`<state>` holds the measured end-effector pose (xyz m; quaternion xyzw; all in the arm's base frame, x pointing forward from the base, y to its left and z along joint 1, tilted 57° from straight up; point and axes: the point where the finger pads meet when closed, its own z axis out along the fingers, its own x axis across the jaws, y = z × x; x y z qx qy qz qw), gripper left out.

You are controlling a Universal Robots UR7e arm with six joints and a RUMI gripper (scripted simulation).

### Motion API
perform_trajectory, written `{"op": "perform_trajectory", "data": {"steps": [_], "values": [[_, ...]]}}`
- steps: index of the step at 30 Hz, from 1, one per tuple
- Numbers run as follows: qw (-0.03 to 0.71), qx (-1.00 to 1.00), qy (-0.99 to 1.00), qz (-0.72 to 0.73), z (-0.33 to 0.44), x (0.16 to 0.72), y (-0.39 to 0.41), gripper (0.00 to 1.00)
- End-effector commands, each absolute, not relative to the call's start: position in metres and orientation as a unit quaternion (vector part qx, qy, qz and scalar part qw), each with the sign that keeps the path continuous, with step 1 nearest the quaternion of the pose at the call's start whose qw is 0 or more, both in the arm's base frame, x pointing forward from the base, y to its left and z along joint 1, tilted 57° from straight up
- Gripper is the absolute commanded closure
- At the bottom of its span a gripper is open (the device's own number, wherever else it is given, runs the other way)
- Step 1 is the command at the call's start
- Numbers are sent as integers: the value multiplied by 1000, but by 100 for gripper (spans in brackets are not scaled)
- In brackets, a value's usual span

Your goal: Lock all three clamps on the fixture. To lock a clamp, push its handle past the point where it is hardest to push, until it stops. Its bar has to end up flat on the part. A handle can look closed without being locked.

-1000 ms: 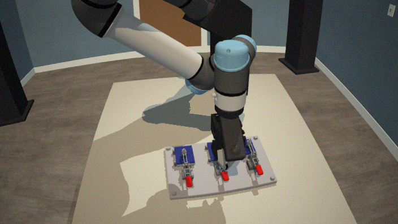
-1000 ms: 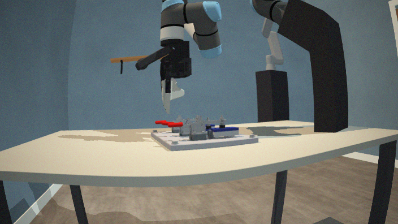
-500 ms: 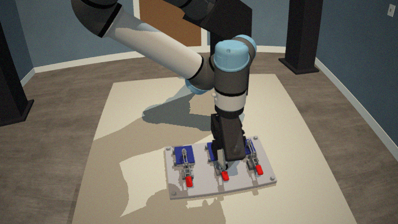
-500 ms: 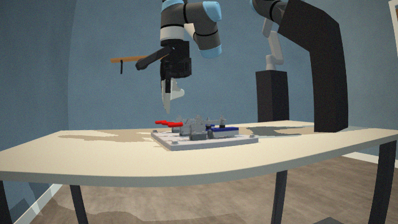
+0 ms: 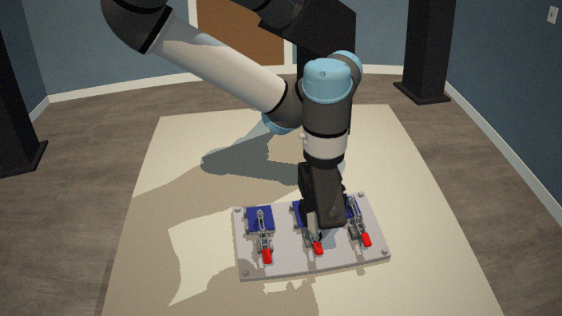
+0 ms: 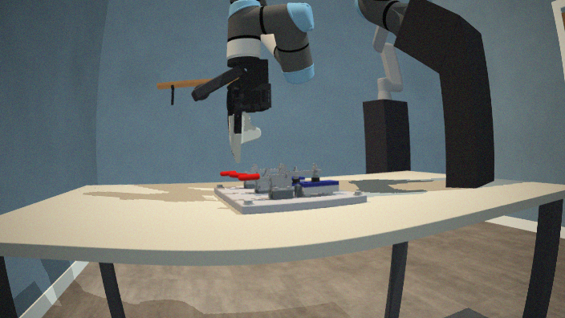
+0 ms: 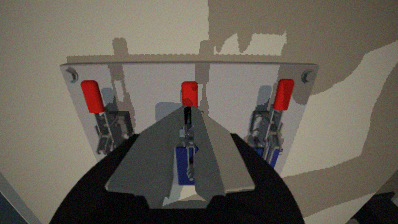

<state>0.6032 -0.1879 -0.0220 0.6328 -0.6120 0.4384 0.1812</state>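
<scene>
Three toggle clamps with red handle tips sit on the grey fixture plate [image 5: 287, 259]: left clamp [image 7: 93, 96], middle clamp [image 7: 189, 93], right clamp [image 7: 283, 94]. All handles lie low (locked or not, I cannot tell). The two-jaw gripper [image 6: 237, 154], clenched on nothing, hangs above the middle handle. Next move, I judge: descend and press that tip down until it stops.

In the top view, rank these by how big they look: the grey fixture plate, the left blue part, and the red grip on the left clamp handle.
1. Grey fixture plate, by far the largest.
2. Left blue part.
3. Red grip on the left clamp handle, smallest.

All three lie at a similar distance from the camera, so the order is safe.
</scene>
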Motion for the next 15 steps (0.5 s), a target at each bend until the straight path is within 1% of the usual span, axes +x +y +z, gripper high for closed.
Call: {"op": "perform_trajectory", "data": {"steps": [1,15], "values": [[181,633,-612,438,-25,609,-193,100],[181,633,-612,438,-27,611,-196,100]]}}
